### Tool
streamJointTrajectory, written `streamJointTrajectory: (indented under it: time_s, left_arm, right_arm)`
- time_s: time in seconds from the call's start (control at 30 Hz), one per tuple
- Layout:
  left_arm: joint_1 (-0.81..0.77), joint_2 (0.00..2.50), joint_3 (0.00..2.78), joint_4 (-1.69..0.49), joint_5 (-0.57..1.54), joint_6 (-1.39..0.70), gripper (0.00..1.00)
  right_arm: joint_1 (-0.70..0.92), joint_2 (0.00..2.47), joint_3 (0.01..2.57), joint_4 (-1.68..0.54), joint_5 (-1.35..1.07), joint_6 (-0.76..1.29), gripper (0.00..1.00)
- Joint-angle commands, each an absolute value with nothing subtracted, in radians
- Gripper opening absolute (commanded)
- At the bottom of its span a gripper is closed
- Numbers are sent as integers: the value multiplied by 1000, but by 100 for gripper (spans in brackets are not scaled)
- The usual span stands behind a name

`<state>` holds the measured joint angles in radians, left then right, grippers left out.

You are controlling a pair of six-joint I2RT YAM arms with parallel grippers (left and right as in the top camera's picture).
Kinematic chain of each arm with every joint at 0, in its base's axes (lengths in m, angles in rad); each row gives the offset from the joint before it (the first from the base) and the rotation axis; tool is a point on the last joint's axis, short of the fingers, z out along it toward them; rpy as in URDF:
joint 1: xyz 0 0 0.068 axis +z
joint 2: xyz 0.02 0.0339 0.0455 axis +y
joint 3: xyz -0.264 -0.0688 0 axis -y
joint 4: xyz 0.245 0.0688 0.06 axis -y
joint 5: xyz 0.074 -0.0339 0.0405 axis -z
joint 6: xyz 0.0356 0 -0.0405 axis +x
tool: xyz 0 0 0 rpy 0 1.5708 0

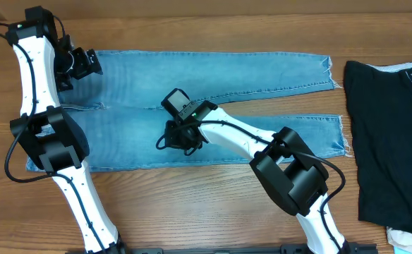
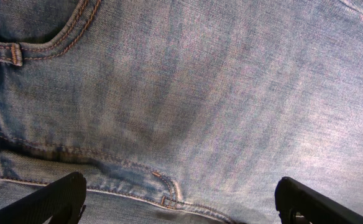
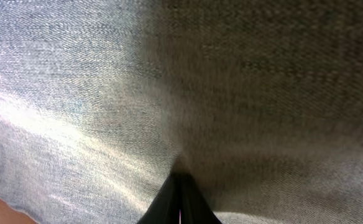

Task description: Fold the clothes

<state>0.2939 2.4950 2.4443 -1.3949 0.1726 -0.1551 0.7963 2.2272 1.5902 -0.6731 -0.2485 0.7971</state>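
Right gripper clenched, both fingertips pressed together with no gap; jeans denim is pinched at the tips, a crease running straight up from them, lit cloth to one side and shadowed cloth to the other; bare wood shows just beyond the cloth edge at the lower left corner of the right wrist view. From overhead this gripper sits on the nearer leg at thigh height, just beside the gap between the two legs; the nearer leg runs away from it toward its frayed hem, well apart from the gripper. Left gripper released, fingers spread wide at the frame's two lower corners, nothing between them but flat denim; a curved double-stitched seam lies just ahead of the gripper, orange pocket stitching further ahead to the left. From overhead the left gripper hangs over the waist end on the farther side of the jeans; its tips are clear of the cloth. Jeans lie flat and spread full length on the wooden table, waist under the left arm, legs side by side and slightly parted. Farthest from both grippers: a black garment past the hems, apart from the jeans; white cloth peeks from under its far edge.
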Motion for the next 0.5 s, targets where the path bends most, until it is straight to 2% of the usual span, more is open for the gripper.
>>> streamJointTrajectory:
  time_s: [0.0,0.1,0.23,0.47]
  left_arm:
    - [287,2453,2458,-1393,180,-161,100]
    - [287,2453,2458,-1393,181,-161,100]
    - [287,2453,2458,-1393,181,-161,100]
    - [287,2453,2458,-1393,180,-161,100]
  right_arm:
    - [847,2318,1552,-735,-272,812,4]
    - [826,2248,1642,-819,-182,750,4]
    - [830,2139,1664,-804,105,698,4]
    - [746,2220,1635,-651,156,652,4]
